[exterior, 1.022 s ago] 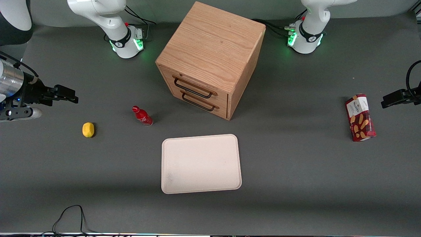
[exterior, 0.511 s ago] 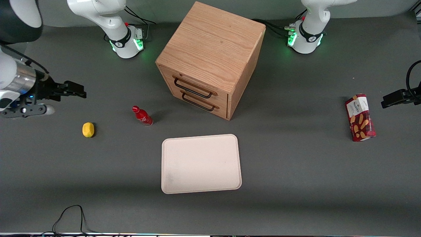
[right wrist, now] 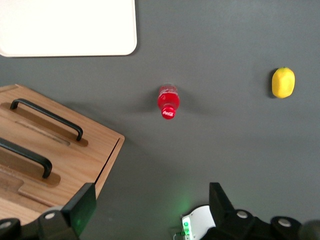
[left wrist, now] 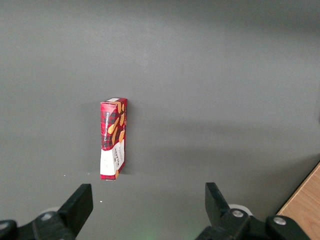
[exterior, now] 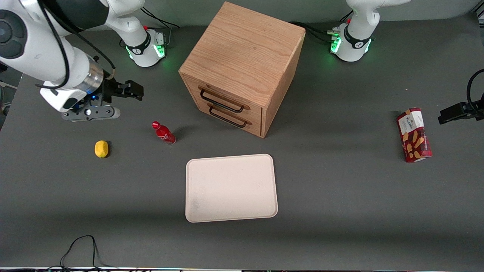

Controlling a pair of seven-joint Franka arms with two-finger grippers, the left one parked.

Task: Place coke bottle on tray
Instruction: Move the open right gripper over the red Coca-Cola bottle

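The coke bottle (exterior: 163,132) is standing upright on the table, cap up, between the lemon (exterior: 101,148) and the drawer cabinet (exterior: 242,68), apart from the tray (exterior: 231,187). The gripper (exterior: 137,90) is hovering above, fingers spread wide, holding nothing.

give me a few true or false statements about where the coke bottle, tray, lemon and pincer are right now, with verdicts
1. The coke bottle stands on the table, off the tray. True.
2. The pincer is shut on the coke bottle. False: it is open, up off the table, holding nothing.
3. The lemon lies in the tray. False: it lies on the table, toward the working arm's end.
4. Both drawers of the wooden cabinet are closed. True.
5. The biscuit box sits on the cabinet. False: it is on the table, toward the parked arm's end.
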